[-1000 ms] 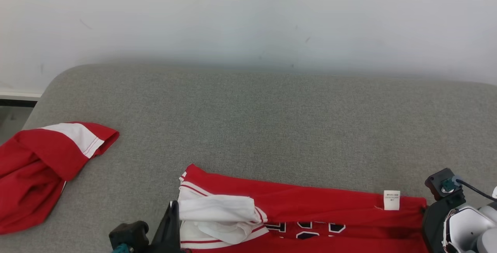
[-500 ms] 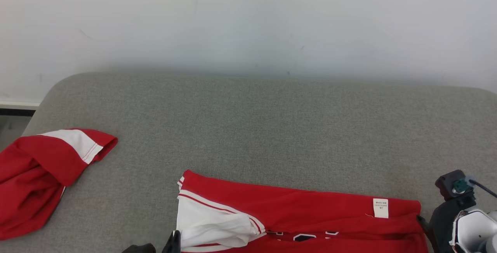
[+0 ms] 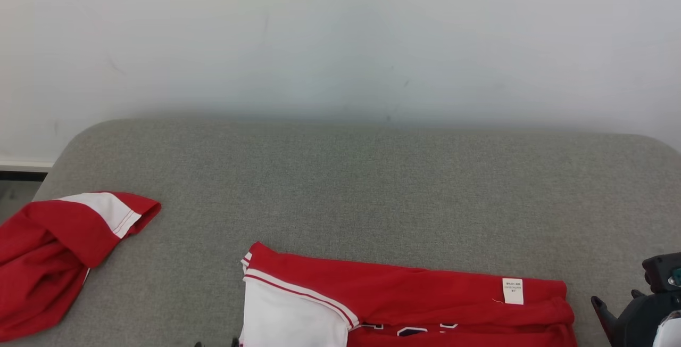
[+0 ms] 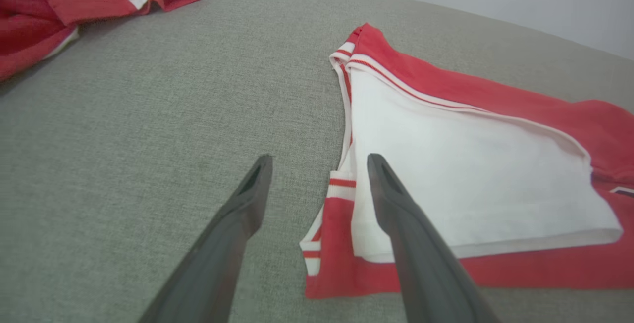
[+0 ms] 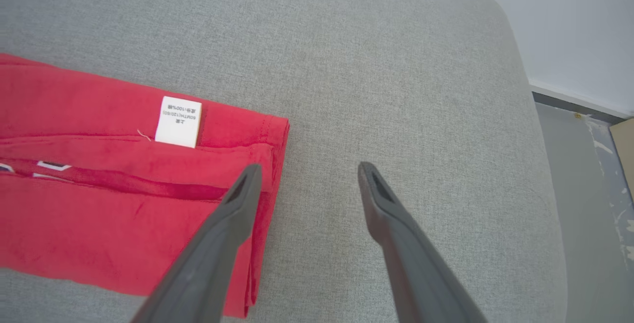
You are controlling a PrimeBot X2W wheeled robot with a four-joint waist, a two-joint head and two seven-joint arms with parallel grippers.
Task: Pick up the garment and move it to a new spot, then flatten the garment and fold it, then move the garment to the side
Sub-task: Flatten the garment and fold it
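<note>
The garment (image 3: 415,299) is a red jersey with a white sleeve panel (image 4: 460,174) and a small white tag (image 5: 178,121). It lies folded into a long flat band near the front edge of the grey padded surface (image 3: 372,187). In the left wrist view my left gripper (image 4: 318,163) is open and holds nothing. Its fingers straddle the jersey's striped left edge just above the cloth. In the right wrist view my right gripper (image 5: 308,168) is open and empty at the jersey's right end, one finger over the red hem and the other over bare grey fabric.
A second red and white garment (image 3: 53,251) lies crumpled at the surface's left edge. A pale wall stands behind. The surface's rounded right end drops to a grey floor (image 5: 584,204). The right arm's dark wrist (image 3: 646,304) shows at the lower right of the head view.
Both grippers have opened and let go of the jersey, then the left has drawn back toward me and the right has moved up and off to the right. The bunched white sleeve now lies flat. The head camera has tilted up.
</note>
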